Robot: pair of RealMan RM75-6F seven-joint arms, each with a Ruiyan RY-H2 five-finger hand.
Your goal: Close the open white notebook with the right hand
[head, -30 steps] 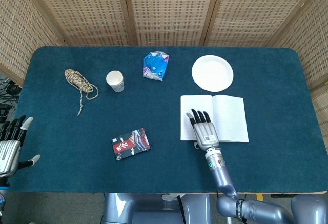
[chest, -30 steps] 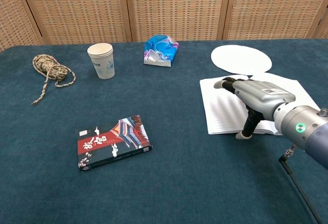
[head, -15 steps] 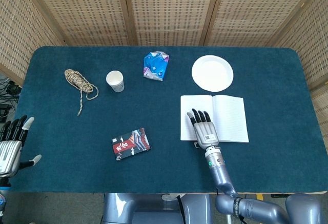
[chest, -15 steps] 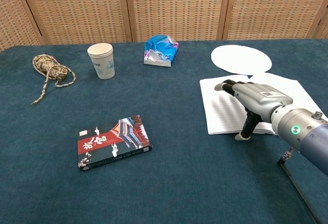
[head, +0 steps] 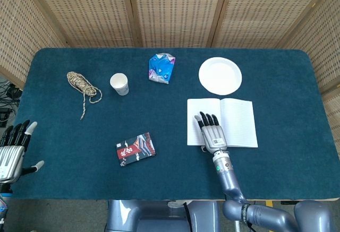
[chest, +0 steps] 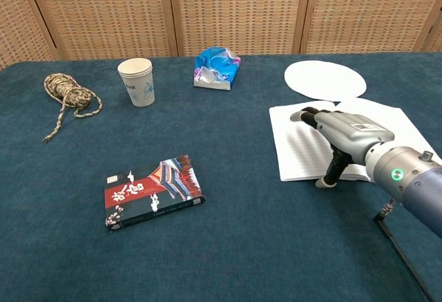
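Observation:
The white notebook lies open and flat on the blue table, right of centre. My right hand hovers palm down over its left page, fingers stretched out and apart toward the far side, thumb hanging down at the page's near edge. It holds nothing. My left hand is off the table's near left corner, fingers spread, empty; the chest view does not show it.
A white plate sits just beyond the notebook. A blue packet, a paper cup and a rope coil lie further left. A patterned box lies near the front.
My right hand has barely moved over the left page. The notebook has not moved.

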